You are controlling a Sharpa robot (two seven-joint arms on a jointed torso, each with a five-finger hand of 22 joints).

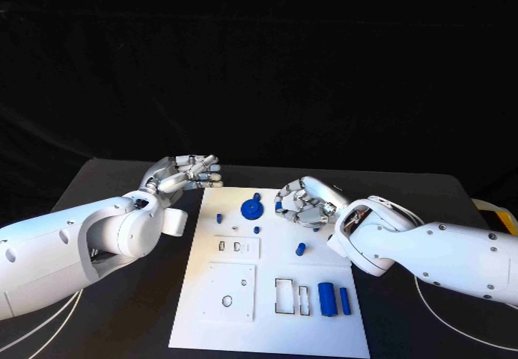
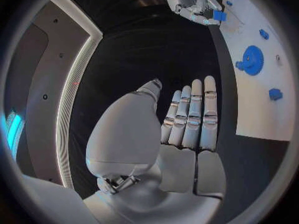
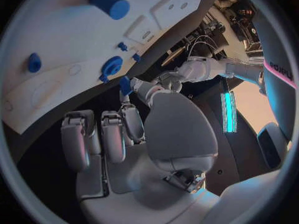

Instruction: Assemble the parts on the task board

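The white task board (image 1: 270, 329) lies in the middle of the black table. My right hand (image 1: 305, 202) hovers over its far right part and pinches a small blue part (image 3: 125, 84) between thumb and a finger; the left wrist view shows that part (image 2: 219, 16) too. A blue gear (image 1: 253, 207) lies on the board just left of that hand. My left hand (image 1: 189, 176) is off the board's far left corner, its fingers (image 2: 194, 114) straight and together, with nothing in it. A blue cylinder (image 1: 301, 248) and two blue blocks (image 1: 326, 299) lie nearer on the board.
Small blue pegs (image 1: 219, 218) stand near the gear. Rectangular recesses (image 1: 286, 295) and an oval hole (image 1: 227, 301) mark the board's near half. A yellow object (image 1: 498, 217) sits at the table's right edge. White cables (image 1: 459, 333) lie beside the board.
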